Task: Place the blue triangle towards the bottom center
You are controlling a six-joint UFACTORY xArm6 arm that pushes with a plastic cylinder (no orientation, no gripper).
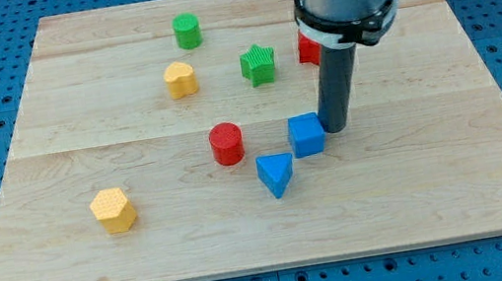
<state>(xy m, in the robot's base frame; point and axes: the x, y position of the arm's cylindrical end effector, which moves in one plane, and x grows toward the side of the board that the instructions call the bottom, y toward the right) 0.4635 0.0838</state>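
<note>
Plainly, no writing showed anywhere. The blue triangle (276, 173) was a small solid wedge, pointing toward the view's bottom, lying near the middle of the wooden board (437, 182), just below and left of the blue cube (306, 135). My tip (337, 128), a bare rod holding nothing, stood just right of that cube.

Just one cam, looking down at an angle over the whole wooden counter (81, 136) (fairly close, nothing shared).
</note>
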